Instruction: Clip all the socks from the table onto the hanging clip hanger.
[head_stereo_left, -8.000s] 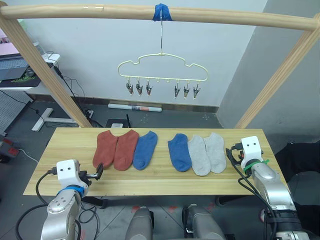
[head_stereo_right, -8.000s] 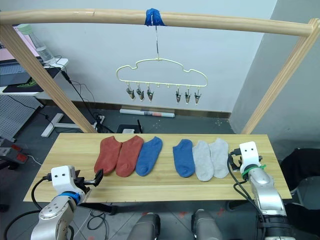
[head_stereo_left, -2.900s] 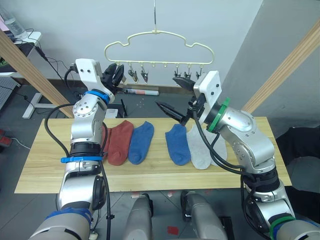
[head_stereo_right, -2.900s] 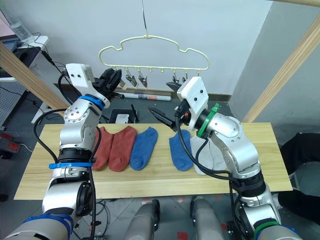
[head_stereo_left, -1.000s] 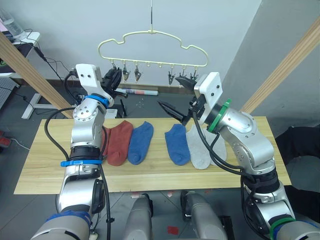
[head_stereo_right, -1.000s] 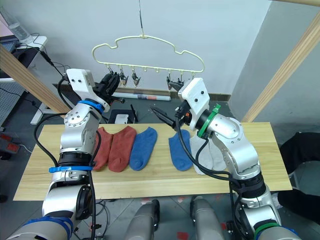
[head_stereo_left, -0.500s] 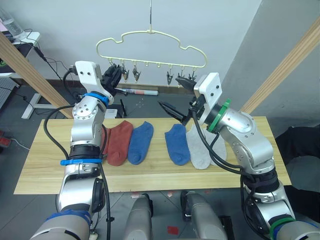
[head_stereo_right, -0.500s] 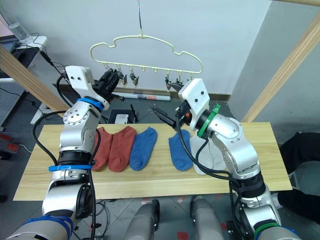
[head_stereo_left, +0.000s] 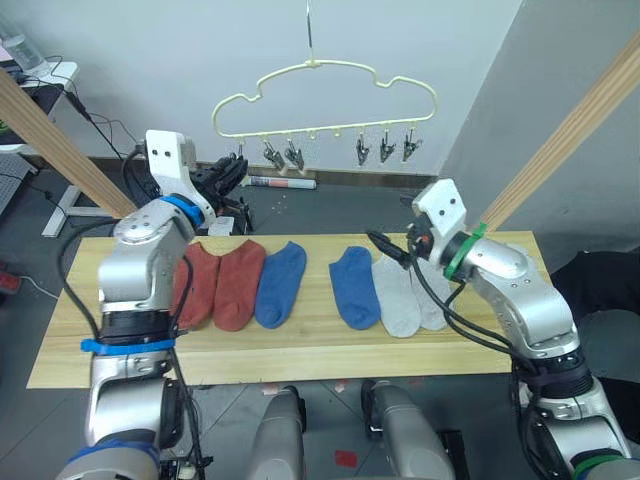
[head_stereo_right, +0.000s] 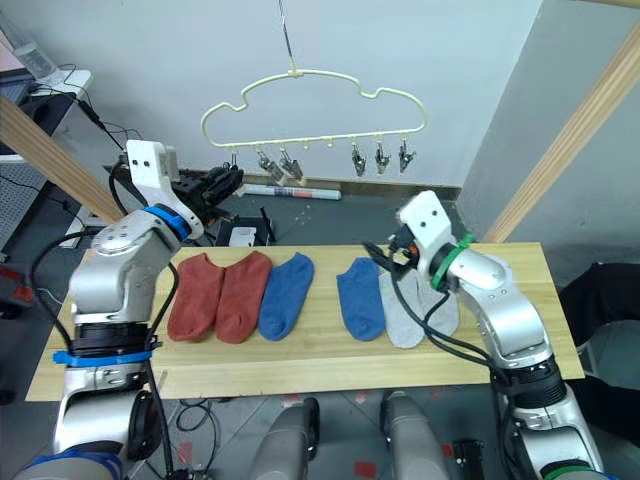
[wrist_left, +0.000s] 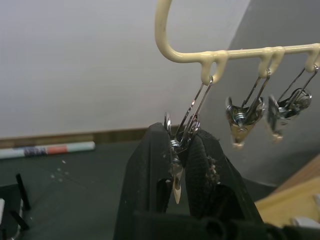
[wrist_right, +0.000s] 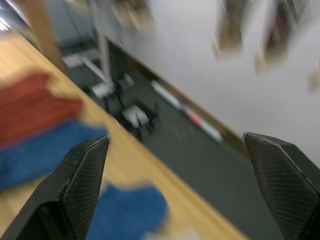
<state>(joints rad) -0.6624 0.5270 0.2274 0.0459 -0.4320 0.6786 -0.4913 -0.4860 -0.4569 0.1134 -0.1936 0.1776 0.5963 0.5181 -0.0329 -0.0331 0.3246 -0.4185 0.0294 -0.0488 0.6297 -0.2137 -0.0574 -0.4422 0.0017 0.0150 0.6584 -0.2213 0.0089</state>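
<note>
Wooden planks form the surface (head_stereo_left: 300, 345), carrying 6 socks in a row: 2 rust-red socks (head_stereo_left: 220, 283) on the left, 2 blue socks (head_stereo_left: 315, 284) in the middle, 2 grey socks (head_stereo_left: 408, 294) on the right, all toward the far edge with bare wood along the near edge and at both ends. Above hangs the clip hanger (head_stereo_left: 325, 95) with 6 clips. The left gripper (wrist_left: 181, 162) has its fingers clenched on the leftmost clip (wrist_left: 176, 150). The right gripper (head_stereo_right: 374, 252), fingers spread wide, hovers over the grey socks, grasping nothing.
</note>
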